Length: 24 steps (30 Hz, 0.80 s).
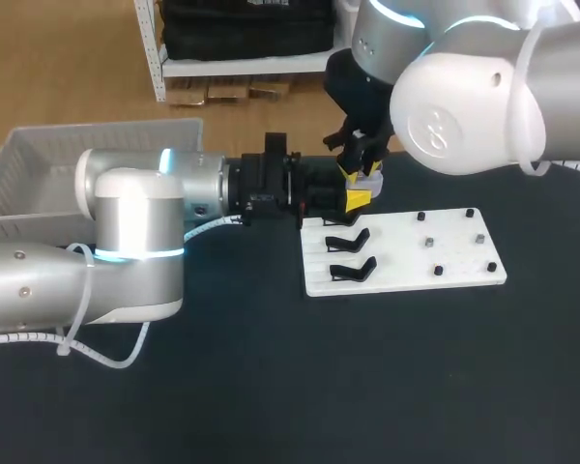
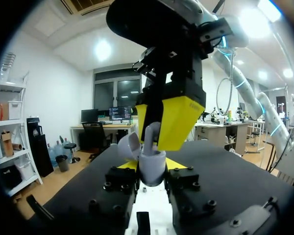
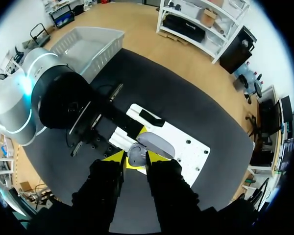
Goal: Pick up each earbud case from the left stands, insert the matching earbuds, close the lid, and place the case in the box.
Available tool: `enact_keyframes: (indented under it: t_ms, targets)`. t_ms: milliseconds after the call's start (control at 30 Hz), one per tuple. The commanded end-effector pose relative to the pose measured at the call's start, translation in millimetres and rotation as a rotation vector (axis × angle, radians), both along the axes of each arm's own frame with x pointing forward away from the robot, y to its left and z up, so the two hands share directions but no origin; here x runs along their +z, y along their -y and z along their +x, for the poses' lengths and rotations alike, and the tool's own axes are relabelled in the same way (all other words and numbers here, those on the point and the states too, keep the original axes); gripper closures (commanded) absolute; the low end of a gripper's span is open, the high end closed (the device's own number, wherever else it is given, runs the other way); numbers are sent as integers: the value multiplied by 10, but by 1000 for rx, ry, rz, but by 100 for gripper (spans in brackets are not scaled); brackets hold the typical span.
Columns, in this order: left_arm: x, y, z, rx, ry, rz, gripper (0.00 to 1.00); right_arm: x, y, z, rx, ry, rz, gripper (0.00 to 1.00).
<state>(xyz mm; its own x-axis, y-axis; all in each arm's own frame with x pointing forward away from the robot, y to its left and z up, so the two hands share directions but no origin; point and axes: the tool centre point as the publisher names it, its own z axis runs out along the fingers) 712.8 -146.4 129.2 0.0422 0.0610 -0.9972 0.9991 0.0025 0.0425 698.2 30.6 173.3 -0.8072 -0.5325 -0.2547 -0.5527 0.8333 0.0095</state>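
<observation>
Toward the far edge of the worktop (image 1: 271, 387), near its middle, both arms meet over the far left corner of the white board (image 1: 445, 256). The left arm (image 1: 126, 222) lies low, coming in from the left edge, and the right arm (image 1: 464, 106) comes down from the far right corner. The box (image 1: 39, 164) sits at the far left corner, well apart. Three black stands (image 1: 353, 268) line the board's left edge.

The left gripper (image 1: 356, 198) is clamped on the earbud case (image 2: 152, 169), holding it just above that board corner with its lid (image 3: 158, 144) swung open. The right gripper (image 3: 136, 160) points down into the case, pinched on what looks like a white earbud (image 2: 150, 133).

I judge the risks as these:
- A tilted or off-centre bud could catch the rim and not seat, or push the case askew in the left fingers.
- An early release could drop the bud onto the board.
- The lid stands close to the right fingers and could be knocked.
</observation>
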Motion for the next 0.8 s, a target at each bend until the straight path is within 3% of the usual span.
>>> enact_keyframes:
  t_ms: [33, 567, 700, 800]
  targets:
    - [-11, 5, -20, 9, 5, -5, 100, 19, 10, -18, -2, 7, -1, 75]
    - [-11, 5, -20, 9, 5, -5, 100, 125, 16, 3, -6, 32, -4, 69]
    - [-11, 5, -20, 9, 5, -5, 100, 380, 21, -45, -19, 9, 62, 65]
    - [-11, 5, -20, 9, 5, -5, 100, 496, -6, 77, -65, 23, 142, 64]
